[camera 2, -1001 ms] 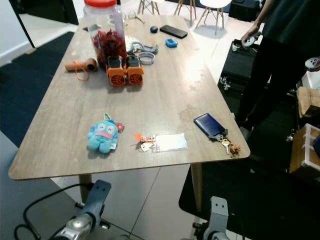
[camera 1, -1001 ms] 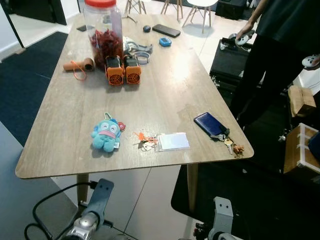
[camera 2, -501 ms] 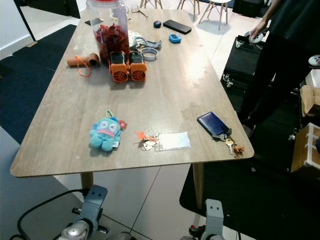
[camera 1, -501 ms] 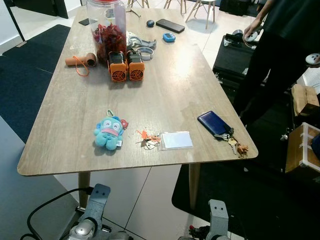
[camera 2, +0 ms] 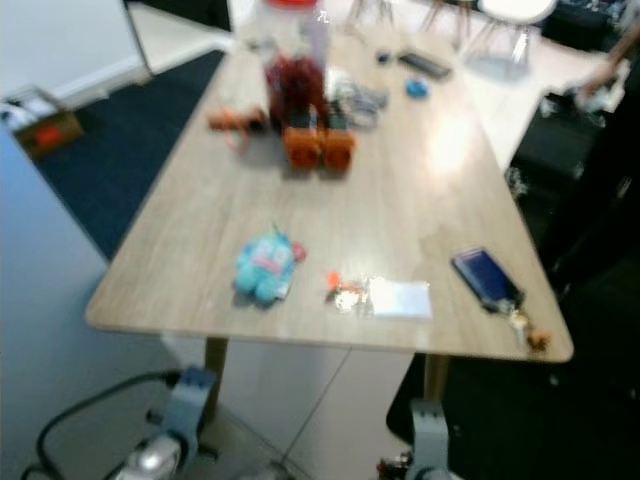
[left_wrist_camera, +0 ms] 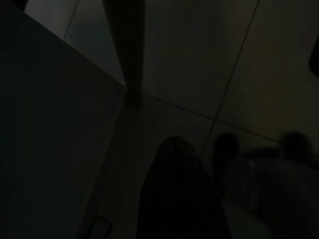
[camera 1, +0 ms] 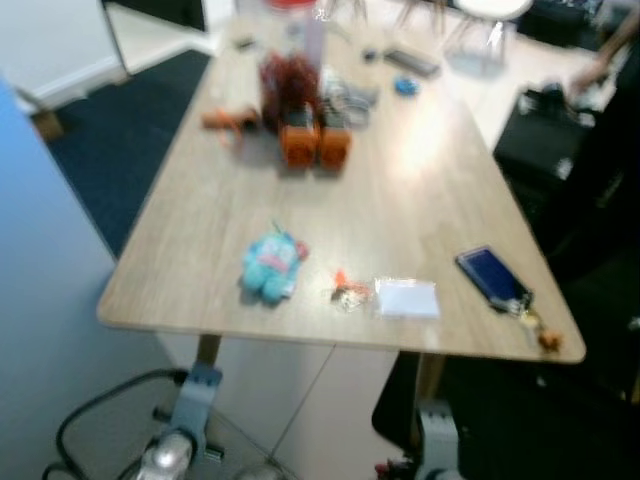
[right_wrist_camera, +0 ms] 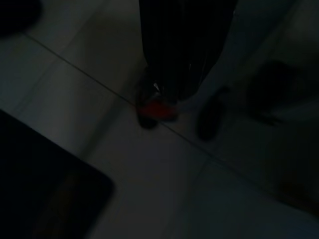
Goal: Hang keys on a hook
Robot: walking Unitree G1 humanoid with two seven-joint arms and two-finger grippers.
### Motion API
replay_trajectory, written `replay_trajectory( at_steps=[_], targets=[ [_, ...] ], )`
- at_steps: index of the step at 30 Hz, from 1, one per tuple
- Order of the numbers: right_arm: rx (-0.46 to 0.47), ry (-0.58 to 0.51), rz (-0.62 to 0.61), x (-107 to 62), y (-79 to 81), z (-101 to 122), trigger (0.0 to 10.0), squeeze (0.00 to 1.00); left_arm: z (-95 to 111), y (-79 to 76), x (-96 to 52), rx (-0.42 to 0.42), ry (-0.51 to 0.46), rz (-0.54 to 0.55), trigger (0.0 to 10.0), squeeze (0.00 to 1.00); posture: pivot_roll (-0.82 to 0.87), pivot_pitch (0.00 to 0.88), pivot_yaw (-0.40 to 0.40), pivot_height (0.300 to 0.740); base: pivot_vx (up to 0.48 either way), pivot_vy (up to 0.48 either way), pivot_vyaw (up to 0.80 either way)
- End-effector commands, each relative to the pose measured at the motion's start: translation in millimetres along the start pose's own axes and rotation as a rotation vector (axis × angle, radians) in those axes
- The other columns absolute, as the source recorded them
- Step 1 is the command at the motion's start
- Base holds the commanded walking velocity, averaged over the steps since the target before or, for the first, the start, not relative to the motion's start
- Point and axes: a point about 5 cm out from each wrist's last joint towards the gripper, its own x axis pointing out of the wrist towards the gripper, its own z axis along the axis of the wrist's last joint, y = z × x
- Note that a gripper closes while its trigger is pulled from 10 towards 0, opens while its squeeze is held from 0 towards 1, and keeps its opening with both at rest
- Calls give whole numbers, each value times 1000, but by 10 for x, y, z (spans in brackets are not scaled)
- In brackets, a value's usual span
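- Very dark in its wrist view, the left gripper (left_wrist_camera: 174,199) hangs low above the tiled floor (left_wrist_camera: 199,74); I cannot tell if it is open or closed.
- The right gripper (right_wrist_camera: 184,45) also hangs over the floor, its opening impossible to judge.
- The head views are blurred. The keys (camera 1: 349,290) lie on the wooden table (camera 1: 230,210) near its front edge, between a blue plush toy (camera 1: 271,269) and a white card (camera 1: 407,297).
- A dark blue wallet (camera 1: 489,275) lies near the right corner.

Two blurred head views looking forward and down over the same wooden table (camera 1: 400,190) from its near end, wrist views dark, close above tiled floor (right_wrist_camera: 149,189).
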Motion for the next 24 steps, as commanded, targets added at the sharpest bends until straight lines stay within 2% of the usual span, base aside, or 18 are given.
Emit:
replay_trajectory(
  at_steps=[1,24],
  targets=[
    [-15,17,-18,-21,-80,-33,10000,0,-41,-58,-9,-9,13,-8,10000,0,94,78,-71,740,0,0,800],
    [-51,26,-16,-25,-112,-26,10000,0,-38,-77,-7,-1,15,-4,10000,0,91,72,-76,740,0,0,800]
  ],
)
